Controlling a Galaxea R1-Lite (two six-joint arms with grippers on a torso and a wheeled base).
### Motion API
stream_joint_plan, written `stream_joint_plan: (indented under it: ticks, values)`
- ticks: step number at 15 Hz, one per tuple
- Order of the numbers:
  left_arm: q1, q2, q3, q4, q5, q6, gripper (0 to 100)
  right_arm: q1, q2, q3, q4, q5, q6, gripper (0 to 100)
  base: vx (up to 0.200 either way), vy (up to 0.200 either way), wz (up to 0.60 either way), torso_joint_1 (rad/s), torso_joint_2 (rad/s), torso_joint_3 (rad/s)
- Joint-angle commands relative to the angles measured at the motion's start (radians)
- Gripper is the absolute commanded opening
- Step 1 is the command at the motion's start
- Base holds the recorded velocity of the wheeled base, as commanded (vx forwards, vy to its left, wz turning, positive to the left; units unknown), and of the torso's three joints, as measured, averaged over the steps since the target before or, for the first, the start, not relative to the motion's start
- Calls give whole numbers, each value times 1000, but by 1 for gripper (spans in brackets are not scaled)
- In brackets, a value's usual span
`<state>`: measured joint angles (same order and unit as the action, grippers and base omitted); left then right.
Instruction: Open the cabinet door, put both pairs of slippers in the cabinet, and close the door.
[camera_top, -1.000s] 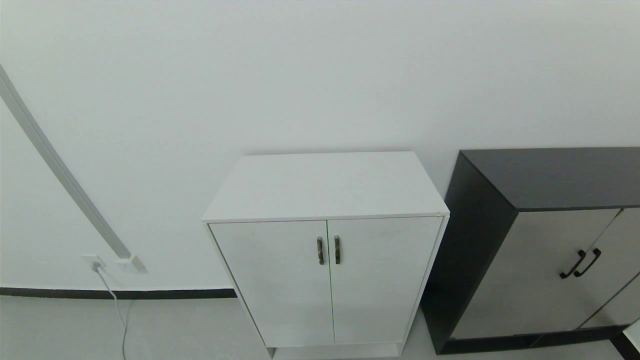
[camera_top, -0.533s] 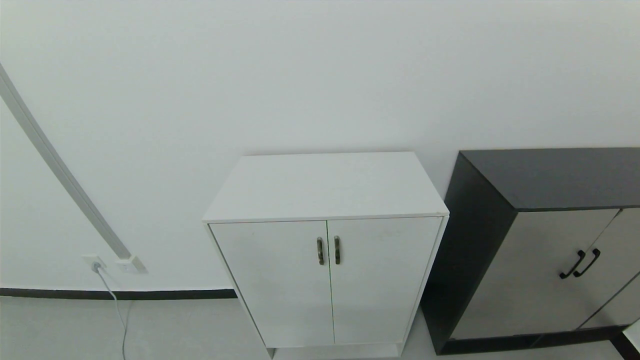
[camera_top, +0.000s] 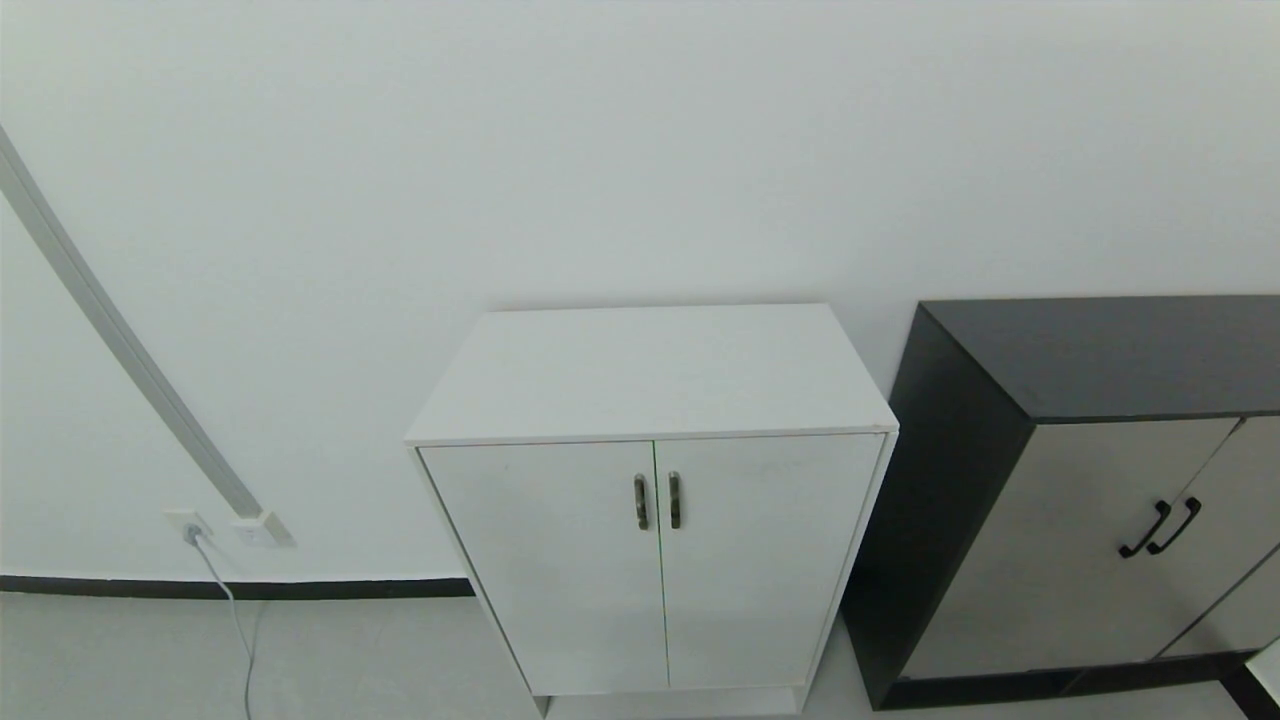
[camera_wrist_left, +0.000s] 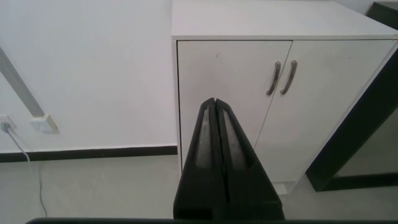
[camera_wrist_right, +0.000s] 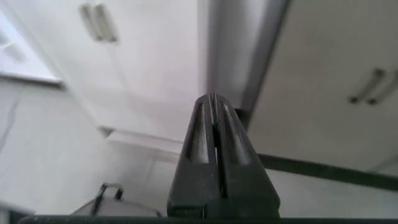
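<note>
A white two-door cabinet (camera_top: 650, 480) stands against the wall with both doors closed and two dark metal handles (camera_top: 656, 501) at the middle seam. In the left wrist view my left gripper (camera_wrist_left: 215, 101) is shut with nothing in it, held low and some way in front of the cabinet's left door (camera_wrist_left: 230, 93). In the right wrist view my right gripper (camera_wrist_right: 212, 97) is shut and empty, low down, facing the gap between the white cabinet (camera_wrist_right: 143, 68) and the black one (camera_wrist_right: 336, 81).
A black cabinet (camera_top: 1090, 480) with pale doors and black handles (camera_top: 1160, 528) stands right beside the white one. A wall socket (camera_top: 187, 525) with a cable hanging to the floor sits left of the cabinet. A dark object (camera_wrist_right: 102, 202) lies on the floor under my right gripper.
</note>
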<state>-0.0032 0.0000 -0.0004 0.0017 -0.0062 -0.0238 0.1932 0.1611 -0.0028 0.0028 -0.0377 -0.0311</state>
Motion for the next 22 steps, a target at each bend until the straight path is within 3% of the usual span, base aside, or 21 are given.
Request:
stream_joint_plan:
  ticks: [1,13,18,22]
  values:
    - [0,2,-1,0,0,-1,0,-78,-43,1,0,-1,-1,0,0,0,0,0,0,0]
    - [0,2,0,0,3,-1,0,-192,-158,1,-1,-1,5,0,0,0,0,0,0,0]
    - [0,2,0,0,5,-1,0,-192,-161,3,-9,-38,99,0,0,0,0,0,0,0]
    - [0,2,0,0,2,8,0,-192,-161,3,-9,-38,99,0,0,0,0,0,0,0]
